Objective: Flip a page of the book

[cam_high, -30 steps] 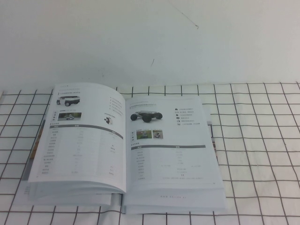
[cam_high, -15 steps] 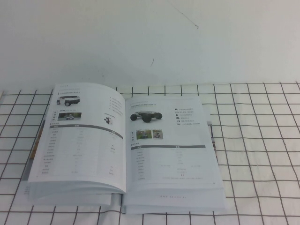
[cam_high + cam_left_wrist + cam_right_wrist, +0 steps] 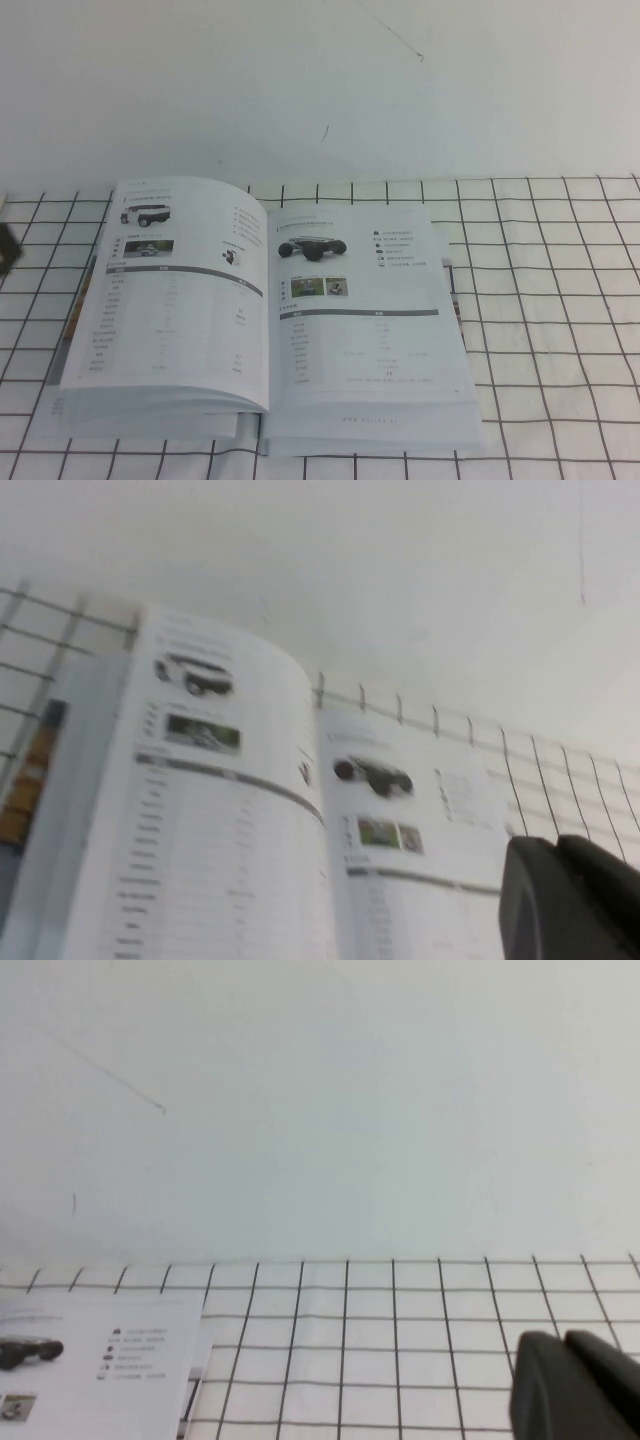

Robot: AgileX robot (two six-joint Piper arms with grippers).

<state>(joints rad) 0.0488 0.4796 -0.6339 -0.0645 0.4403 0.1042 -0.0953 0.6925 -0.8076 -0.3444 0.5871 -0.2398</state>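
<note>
book [image 3: 265, 315] open flat on grid cloth [image 3: 540, 300] | page [image 3: 365, 310] lying right, black vehicle up | left gripper [image 3: 8, 250] at book's left – fingers: can't tell | right gripper [image 3: 575, 1385] right of book – fingers: can't tell

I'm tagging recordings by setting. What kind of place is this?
Probably a lab tabletop: the book lies open on a black-gridded white cloth before a bare white wall. The left gripper shows at the table's left edge; the right gripper is over the cloth.

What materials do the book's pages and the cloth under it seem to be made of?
The book: thin white paper, probably glossy; the left pages arch smoothly. The checked cloth: likely soft fabric, with wavy grid lines. The left gripper is at the left edge of the high view; the right gripper shows only in its wrist view.
</note>
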